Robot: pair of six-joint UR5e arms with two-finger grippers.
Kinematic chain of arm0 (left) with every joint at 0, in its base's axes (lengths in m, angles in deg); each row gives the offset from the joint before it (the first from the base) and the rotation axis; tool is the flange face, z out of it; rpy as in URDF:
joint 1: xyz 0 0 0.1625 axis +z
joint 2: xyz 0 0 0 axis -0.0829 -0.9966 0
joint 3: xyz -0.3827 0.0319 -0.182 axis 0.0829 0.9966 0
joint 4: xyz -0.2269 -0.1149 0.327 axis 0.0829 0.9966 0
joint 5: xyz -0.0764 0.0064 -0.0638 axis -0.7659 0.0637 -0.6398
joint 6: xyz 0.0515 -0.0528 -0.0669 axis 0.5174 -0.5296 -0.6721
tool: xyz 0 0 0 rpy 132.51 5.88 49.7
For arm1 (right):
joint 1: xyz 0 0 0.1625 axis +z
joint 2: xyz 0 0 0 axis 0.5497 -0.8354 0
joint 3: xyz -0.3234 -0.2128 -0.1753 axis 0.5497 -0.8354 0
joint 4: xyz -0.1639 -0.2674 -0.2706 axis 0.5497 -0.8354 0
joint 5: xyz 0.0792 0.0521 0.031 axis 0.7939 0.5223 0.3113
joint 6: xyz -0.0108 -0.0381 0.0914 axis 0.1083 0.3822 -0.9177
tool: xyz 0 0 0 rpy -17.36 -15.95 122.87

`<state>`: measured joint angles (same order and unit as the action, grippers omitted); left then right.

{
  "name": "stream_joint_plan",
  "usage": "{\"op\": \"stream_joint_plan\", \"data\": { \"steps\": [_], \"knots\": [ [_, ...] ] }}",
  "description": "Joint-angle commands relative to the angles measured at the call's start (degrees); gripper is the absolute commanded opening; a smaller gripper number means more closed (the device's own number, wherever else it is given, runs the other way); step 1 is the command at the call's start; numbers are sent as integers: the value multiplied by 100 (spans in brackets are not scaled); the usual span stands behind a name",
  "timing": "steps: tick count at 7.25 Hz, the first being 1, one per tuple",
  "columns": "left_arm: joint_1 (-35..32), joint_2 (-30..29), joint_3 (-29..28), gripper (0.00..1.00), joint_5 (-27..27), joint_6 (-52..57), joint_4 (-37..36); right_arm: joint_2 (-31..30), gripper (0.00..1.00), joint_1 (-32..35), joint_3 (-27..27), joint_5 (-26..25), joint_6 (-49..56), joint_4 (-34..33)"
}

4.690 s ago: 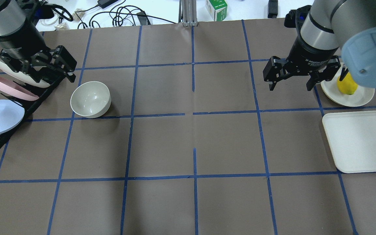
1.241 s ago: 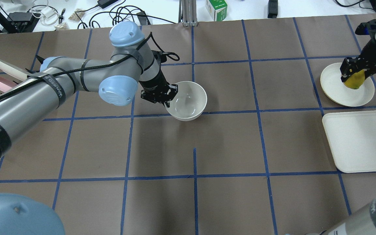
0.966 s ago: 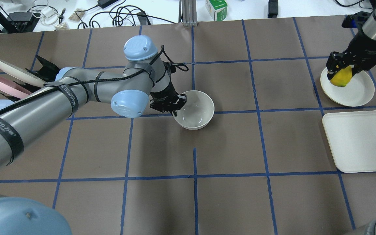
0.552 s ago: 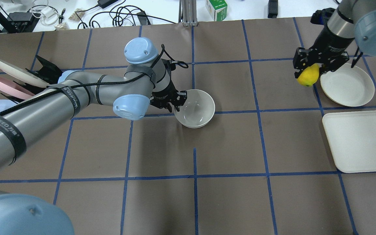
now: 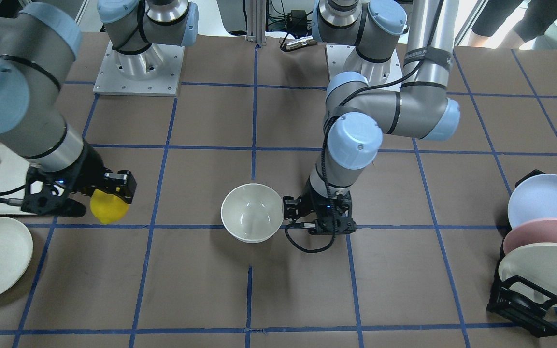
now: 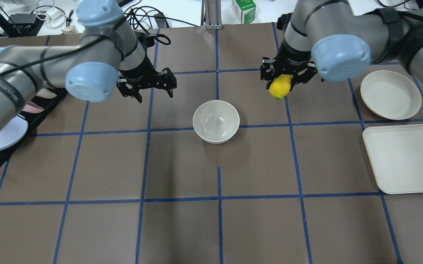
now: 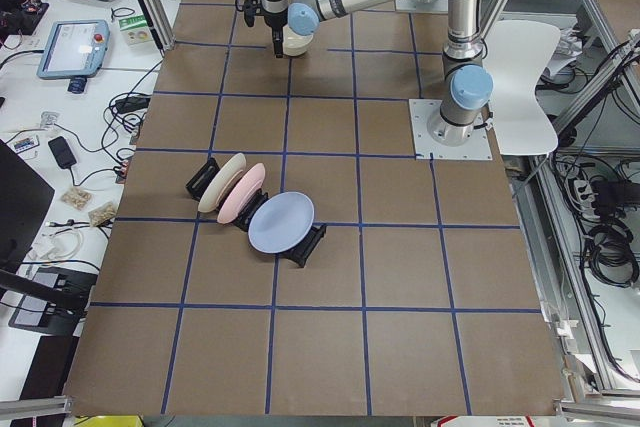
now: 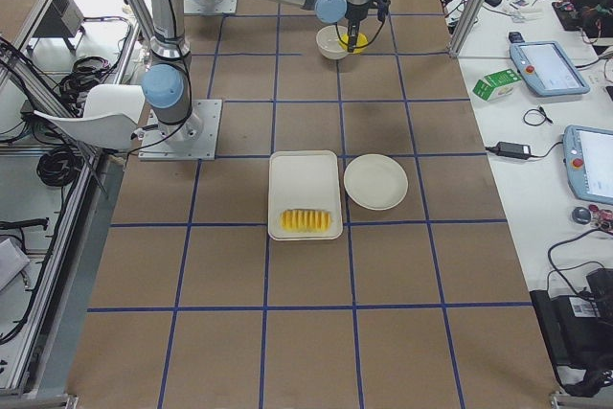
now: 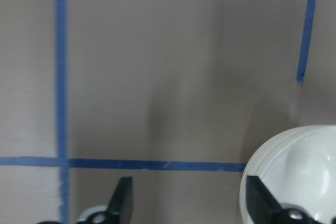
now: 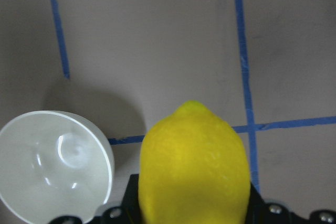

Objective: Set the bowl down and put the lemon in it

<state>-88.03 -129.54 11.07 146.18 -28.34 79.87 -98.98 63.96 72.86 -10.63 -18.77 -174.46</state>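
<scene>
Yellow lemon (image 6: 279, 88) clamped in my right gripper (image 6: 283, 83), just short of the off-white bowl (image 6: 216, 121) standing mid-way along the worktop (image 6: 182, 227), nearer its far edge. My left gripper (image 6: 154, 93) hangs spread and empty (released early, the lemon could clip the bowl and roll away).

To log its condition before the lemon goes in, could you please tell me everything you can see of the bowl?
The bowl is deep, round and glossy off-white, maybe glazed ceramic, with a smooth rim and light glints inside. It stands upright and empty on the brown table cover, near the middle, its base over a blue tape line. In the overhead view nothing touches it: the left gripper hangs open to one side, and the right gripper holds the lemon apart from it.
</scene>
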Motion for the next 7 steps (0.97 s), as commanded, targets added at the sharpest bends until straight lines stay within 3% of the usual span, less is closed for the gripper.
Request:
{"op": "stream_joint_plan", "data": {
  "steps": [1,3,4,7],
  "knots": [
    [514,783,-527,100,375,1050,1580,332,0,874,8,-12,-720,-308],
    [570,1363,-494,100,376,1451,1946,788,0,1446,8,-21,-1213,-683],
    [569,1470,-502,100,341,1451,1903,1026,0,1579,8,-47,-1450,-1086],
    [560,1525,-441,100,314,1416,1972,1187,0,1546,51,-196,-1400,-1266]
  ]
}}
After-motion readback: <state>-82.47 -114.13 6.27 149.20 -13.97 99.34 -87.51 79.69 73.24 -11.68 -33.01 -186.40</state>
